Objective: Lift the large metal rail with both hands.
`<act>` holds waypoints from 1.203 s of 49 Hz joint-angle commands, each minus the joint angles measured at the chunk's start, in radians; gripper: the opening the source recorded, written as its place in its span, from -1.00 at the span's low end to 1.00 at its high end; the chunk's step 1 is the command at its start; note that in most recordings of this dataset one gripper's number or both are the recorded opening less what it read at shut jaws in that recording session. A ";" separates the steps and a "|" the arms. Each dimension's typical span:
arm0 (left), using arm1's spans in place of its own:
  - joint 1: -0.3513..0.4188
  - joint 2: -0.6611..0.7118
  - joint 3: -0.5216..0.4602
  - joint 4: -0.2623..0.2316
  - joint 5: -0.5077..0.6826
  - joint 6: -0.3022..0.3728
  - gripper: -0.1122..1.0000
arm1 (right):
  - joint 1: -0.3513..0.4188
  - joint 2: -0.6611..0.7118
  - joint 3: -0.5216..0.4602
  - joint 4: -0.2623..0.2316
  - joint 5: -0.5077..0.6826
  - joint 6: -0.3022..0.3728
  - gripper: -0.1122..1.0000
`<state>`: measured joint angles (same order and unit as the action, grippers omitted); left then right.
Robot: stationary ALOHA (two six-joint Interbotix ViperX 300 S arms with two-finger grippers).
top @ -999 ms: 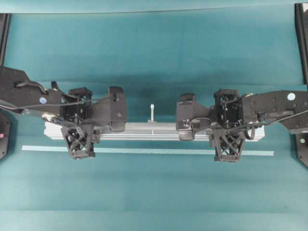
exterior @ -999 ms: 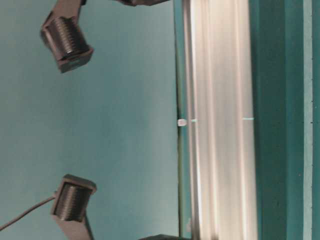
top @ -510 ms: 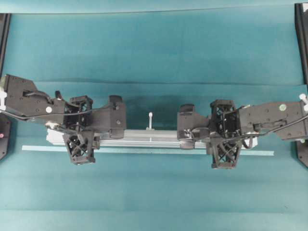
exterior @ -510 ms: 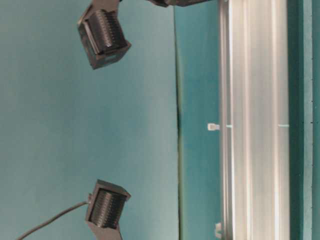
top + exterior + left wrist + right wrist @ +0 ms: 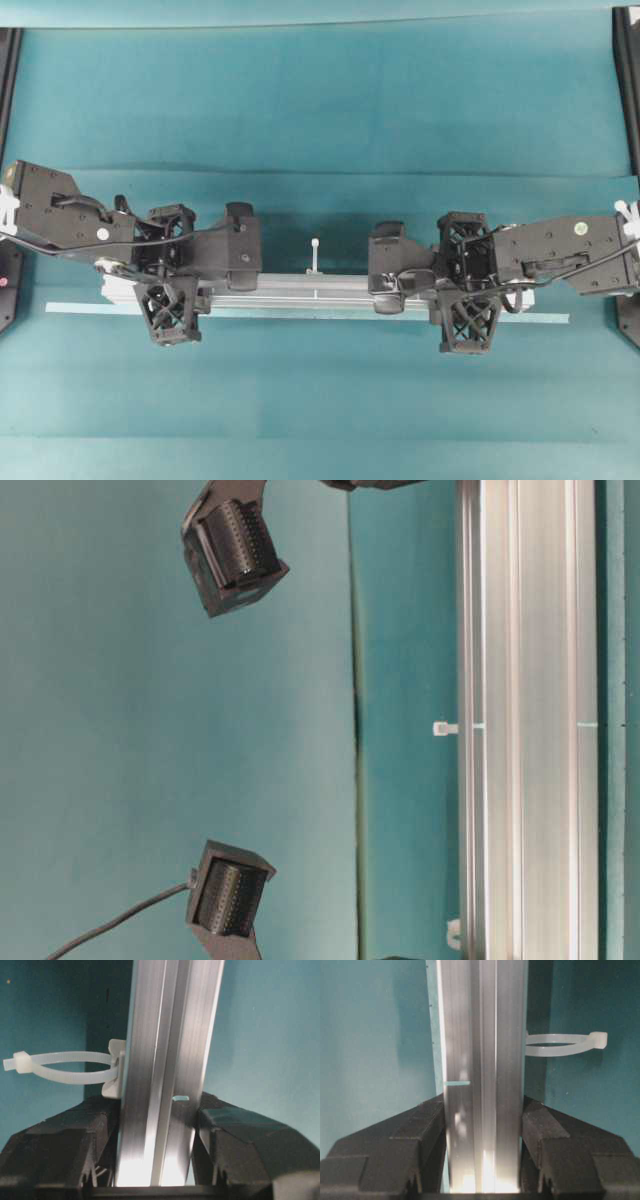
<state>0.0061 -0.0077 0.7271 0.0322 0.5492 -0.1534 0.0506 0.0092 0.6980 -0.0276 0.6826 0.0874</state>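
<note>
The large metal rail is a long grooved silver bar lying left to right across the teal table. A white peg stands at its middle. My left gripper is shut across the rail a little left of its middle. My right gripper is shut across it a little right of its middle. In the left wrist view both fingers press the rail from each side. The right wrist view shows the same grip on the rail. The table-level view shows the rail as a vertical band. It has been lowered and rests on the cloth.
A thin pale tape strip lies along the rail's front side, partly under it. White cable-tie loops stick out from the rail. Black arm mounts stand at the far left and right edges.
Both grippers, still shut on the rail, have carried it toward the front, over the tape strip. In the table-level view the rail and arm parts have shifted right.
</note>
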 commanded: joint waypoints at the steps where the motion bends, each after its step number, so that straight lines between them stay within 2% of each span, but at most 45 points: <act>1: 0.011 -0.009 -0.006 -0.003 -0.006 -0.051 -0.15 | 0.018 0.000 0.005 0.005 -0.005 0.005 -0.11; 34: 0.009 -0.008 0.020 -0.003 -0.008 -0.037 -0.15 | 0.020 0.015 0.014 0.005 -0.048 0.005 -0.11; 48: 0.008 -0.009 0.034 -0.003 -0.075 -0.038 -0.15 | 0.012 0.015 0.035 0.005 -0.054 0.005 -0.11; 59: 0.008 -0.009 0.034 -0.003 -0.083 -0.040 -0.15 | 0.011 0.015 0.038 0.005 -0.117 0.000 -0.11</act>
<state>0.0046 -0.0123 0.7639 0.0322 0.4755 -0.1534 0.0522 0.0169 0.7363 -0.0276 0.5844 0.0890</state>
